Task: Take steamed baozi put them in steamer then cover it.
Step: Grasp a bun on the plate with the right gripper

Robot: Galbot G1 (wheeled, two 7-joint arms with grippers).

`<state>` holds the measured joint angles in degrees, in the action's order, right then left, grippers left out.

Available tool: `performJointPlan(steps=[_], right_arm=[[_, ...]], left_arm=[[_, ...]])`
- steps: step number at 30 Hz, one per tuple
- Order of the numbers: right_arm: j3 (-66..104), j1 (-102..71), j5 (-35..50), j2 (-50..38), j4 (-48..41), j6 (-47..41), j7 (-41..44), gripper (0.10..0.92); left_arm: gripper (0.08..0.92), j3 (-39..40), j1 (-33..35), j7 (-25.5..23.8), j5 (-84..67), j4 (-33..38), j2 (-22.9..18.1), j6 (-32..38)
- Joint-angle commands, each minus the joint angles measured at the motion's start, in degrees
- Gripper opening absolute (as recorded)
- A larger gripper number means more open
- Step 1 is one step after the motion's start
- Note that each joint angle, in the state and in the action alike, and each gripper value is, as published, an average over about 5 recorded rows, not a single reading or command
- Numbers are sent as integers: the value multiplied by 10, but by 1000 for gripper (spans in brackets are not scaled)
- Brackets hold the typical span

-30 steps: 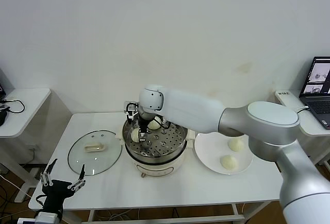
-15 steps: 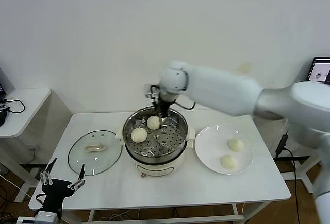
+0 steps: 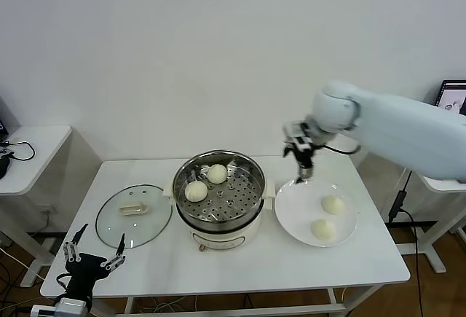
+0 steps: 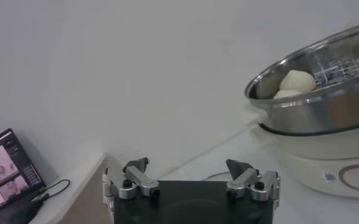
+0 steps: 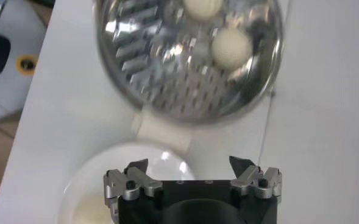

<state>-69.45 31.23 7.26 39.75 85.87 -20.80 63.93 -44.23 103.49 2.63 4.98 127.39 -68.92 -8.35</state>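
Two steamed baozi lie on the perforated tray of the steamer, toward its 10 and 11 o'clock rim; two more sit on the white plate just beside the steamer at 3 o'clock, toward that plate's far side from the pot; the cover lies flat on the white table just beside the steamer at 9 o'clock, handle up. Bare tabletop runs along the near edge in front of all three; the steamer's open mouth has nothing above it. In the right wrist view the plate is cut off at the picture's edge and only part of one bun on it shows; the left wrist view catches only one side of the steamer. The right gripper hangs above the plate's 11 o'clock rim, between steamer and plate, fingers spread wide, holding nothing and touching nothing. The left gripper waits off the table's near left corner, below the cover, jaws likewise wide apart and empty.
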Motion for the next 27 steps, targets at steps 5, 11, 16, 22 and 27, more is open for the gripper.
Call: performJointPlan(steps=[5, 11, 16, 22, 27], right_arm=[[95, -183, -115, -117, 31, 45, 6, 823], [156, -273, -141, -98, 7, 53, -1, 823], [182, -315, -152, -70, -24, 50, -8, 823], [192, -332, -157, -31, -55, 50, -15, 823], [198, -340, -162, -6, -81, 50, -20, 823]], left_arm=[[823, 7, -4, -1, 3, -2, -5, -4], [823, 2, 5, -1, 7, 1, -8, -3], [823, -1, 9, -1, 9, 3, -13, -3], [823, -1, 10, -1, 12, 3, -17, -3], [823, -2, 11, -1, 12, 2, -18, -3]])
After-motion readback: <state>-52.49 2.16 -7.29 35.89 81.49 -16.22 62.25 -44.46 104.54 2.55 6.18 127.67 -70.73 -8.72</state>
